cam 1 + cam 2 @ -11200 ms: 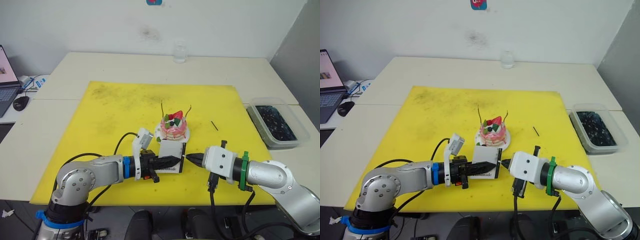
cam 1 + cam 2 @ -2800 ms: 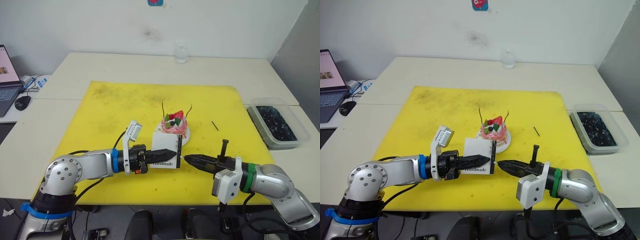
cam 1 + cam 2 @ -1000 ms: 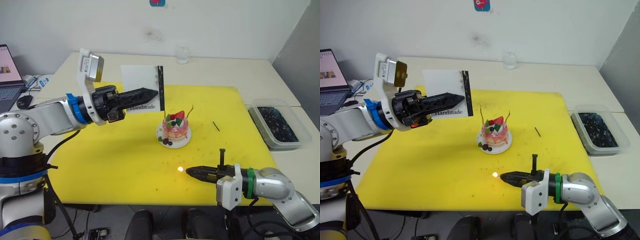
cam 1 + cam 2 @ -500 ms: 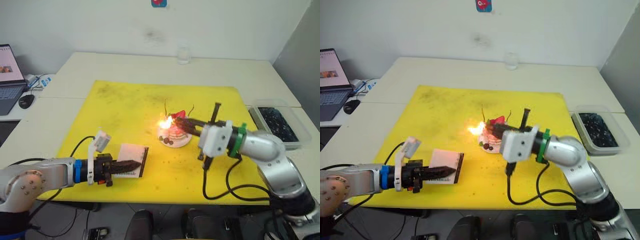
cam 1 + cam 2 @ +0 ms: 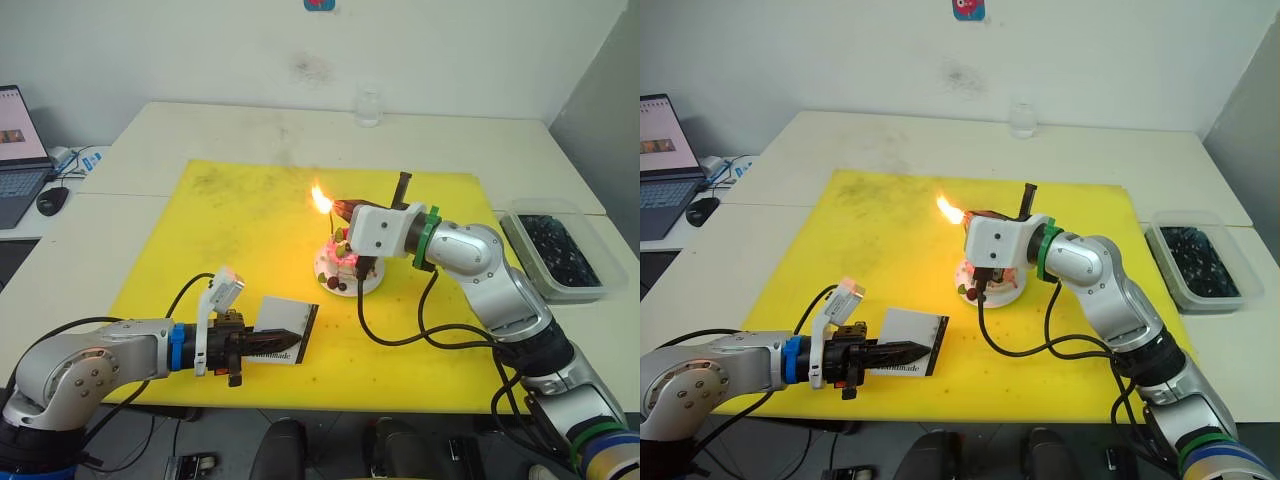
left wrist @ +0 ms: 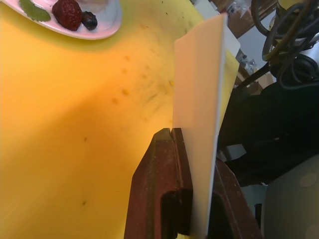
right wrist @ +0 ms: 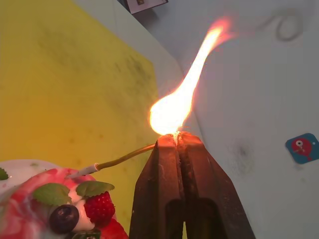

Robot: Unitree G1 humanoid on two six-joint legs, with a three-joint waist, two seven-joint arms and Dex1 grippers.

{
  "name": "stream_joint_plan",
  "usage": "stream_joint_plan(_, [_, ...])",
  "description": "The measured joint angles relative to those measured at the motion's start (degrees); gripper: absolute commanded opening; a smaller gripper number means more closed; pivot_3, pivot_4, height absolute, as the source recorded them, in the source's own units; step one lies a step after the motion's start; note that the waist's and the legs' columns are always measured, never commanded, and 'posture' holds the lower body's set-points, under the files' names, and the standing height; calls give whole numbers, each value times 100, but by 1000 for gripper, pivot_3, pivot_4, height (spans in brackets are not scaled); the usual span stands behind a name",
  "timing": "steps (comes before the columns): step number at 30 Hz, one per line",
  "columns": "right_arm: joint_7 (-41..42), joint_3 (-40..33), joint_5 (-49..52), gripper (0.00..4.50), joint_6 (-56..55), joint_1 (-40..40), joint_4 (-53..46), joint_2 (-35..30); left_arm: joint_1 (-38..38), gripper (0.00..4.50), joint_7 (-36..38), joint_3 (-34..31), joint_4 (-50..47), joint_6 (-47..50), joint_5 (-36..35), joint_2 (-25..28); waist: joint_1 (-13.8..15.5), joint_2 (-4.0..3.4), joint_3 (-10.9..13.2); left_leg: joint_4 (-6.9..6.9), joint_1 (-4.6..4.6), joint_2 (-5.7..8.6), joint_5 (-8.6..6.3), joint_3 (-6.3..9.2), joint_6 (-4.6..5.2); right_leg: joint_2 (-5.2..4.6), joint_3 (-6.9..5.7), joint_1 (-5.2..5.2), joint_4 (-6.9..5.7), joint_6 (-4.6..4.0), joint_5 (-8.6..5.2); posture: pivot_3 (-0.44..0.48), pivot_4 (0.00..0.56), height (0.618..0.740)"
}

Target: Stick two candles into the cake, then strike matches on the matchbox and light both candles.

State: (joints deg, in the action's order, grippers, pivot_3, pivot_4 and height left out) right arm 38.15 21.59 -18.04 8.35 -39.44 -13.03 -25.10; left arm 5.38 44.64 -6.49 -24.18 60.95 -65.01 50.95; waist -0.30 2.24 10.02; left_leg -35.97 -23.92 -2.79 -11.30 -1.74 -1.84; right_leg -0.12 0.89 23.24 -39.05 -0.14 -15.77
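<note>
1. Flame (image 5: pixel 321 198) flares bright at the right end effector (image 5: pixel 342 209), poised above the small round pink-and-white cake (image 5: pixel 345 262) on its white plate (image 5: pixel 340 285), mid yellow mat (image 5: pixel 220 250) on the pale worktop (image 5: pixel 250 130).
2. Low and near the mat's front edge, the left end effector (image 5: pixel 290 343) clamps the flat white "Handmade" matchbox (image 5: pixel 283 343).
3. Left wrist view: black fingers (image 6: pixel 159 189) pinch the matchbox's edge, box upright over the mat.
4. Right wrist view: fingers (image 7: pixel 169 184) pressed shut, fire bursting from their tips; one thin greyish-gold candle (image 7: pixel 122 157) rises from the cake towards them. Whether a match sits between them, I cannot tell.
</note>
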Motion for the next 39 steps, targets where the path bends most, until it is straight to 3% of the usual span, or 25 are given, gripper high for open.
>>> stream_joint_plan(39, [-12, -18, -388, 31, -122, -12, 285, 18, 184, 0, 179, 64, 32, 8, 235, -240, -5, 0, 0, -1, 0, 0, 0, 1, 0, 0, 0, -1, 0, 3, 2, 0, 150, 740])
